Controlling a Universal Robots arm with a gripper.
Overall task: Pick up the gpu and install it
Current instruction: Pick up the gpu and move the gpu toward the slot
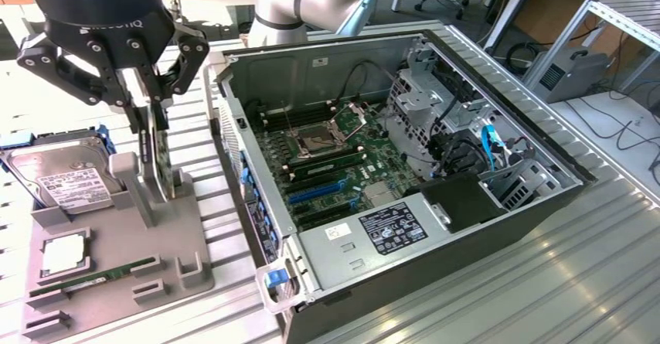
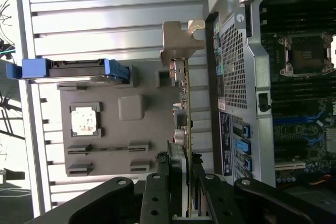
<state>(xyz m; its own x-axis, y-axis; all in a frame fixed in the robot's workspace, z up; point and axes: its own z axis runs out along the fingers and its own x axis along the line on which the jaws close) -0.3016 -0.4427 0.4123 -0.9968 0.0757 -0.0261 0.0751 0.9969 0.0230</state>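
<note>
Exterior view: the gripper hangs over the gray holder tray at the exterior view's left, its two black fingers pointing straight down. They pinch the top edge of the graphics card, one on each face. The card stands upright on its long edge and shows edge-on as a thin dark blade. Its lower edge is down among the tray's gray posts, and I cannot tell whether it rests in the tray or is just clear of it.

In the wrist view the pads press on both sides of the graphics card, with the gripper centered on it. The card's metal bracket is at the end far from the fingers.

A hard drive in blue rails stands at the tray's back. A processor chip lies flat and a memory stick stands on its long edge toward its front, all well apart from the card.

A narrow strip of slatted table separates the tray's edge from the computer case. The perforated rear wall of the case is near the card's face. The case lies on its side with the top open, so the motherboard and its blue slots face upward, ringed by the case's metal rim.
</note>
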